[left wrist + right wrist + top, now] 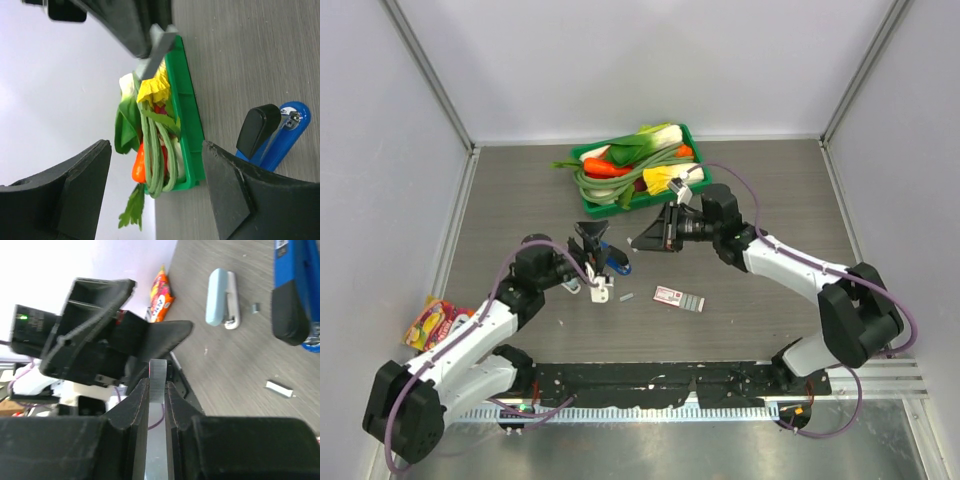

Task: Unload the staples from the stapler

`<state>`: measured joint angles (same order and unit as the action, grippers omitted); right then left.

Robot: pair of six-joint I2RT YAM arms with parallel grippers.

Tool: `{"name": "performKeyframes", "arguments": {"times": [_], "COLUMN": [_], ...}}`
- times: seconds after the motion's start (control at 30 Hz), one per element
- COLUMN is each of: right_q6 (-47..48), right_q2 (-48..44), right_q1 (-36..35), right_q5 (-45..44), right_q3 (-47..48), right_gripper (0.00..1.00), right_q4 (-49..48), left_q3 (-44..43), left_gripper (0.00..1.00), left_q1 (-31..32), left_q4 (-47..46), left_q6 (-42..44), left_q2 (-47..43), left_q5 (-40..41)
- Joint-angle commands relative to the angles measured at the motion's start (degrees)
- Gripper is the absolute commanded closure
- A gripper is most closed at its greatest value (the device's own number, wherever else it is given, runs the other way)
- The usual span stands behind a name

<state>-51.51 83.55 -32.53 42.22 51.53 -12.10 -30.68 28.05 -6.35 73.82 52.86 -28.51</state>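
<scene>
The dark blue stapler [617,262] with black parts lies on the table between the arms; it also shows in the left wrist view [276,137] and the right wrist view [292,290]. My right gripper [640,241] is shut on a silvery strip of staples [157,382] and holds it above the table, right of the stapler. The strip's end also shows in the left wrist view [159,47]. My left gripper [589,236] is open and empty, just left of the stapler. Its fingers [227,185] point toward the basket.
A green basket [698,170] of toy vegetables stands at the back. A pale blue-and-white oblong object [601,291] lies near the stapler. A small grey piece [627,297] and a red-and-white carton [678,298] lie in front. A snack packet [432,324] lies far left.
</scene>
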Motion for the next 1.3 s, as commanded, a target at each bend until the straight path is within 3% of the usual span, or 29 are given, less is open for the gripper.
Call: {"name": "performKeyframes", "arguments": {"times": [0.0, 0.27, 0.6, 1.27], "right_q6": [-8.6, -12.6, -14.8, -19.8], "right_q2": [0.7, 1.7, 2.2, 5.4], "right_q1": [0.2, 0.2, 0.2, -1.5], "right_q5": [7.9, 10.9, 12.3, 12.1], "right_q3": [-0.5, -0.3, -0.1, 0.4], "right_gripper": [0.89, 0.89, 0.89, 0.89], "right_q4": [-12.6, -16.9, -19.4, -26.0], "left_q3": [4.7, 9.1, 11.5, 10.0], "left_gripper": [0.24, 0.36, 0.37, 0.54], "left_q1": [0.2, 0.2, 0.3, 1.5], "left_q4": [-26.7, -39.3, -38.9, -41.2], "left_q6": [7.5, 6.6, 13.1, 11.8], "left_q2": [0.2, 1.2, 2.1, 4.2], "left_q5": [-6.4, -11.9, -15.8, -14.2]}}
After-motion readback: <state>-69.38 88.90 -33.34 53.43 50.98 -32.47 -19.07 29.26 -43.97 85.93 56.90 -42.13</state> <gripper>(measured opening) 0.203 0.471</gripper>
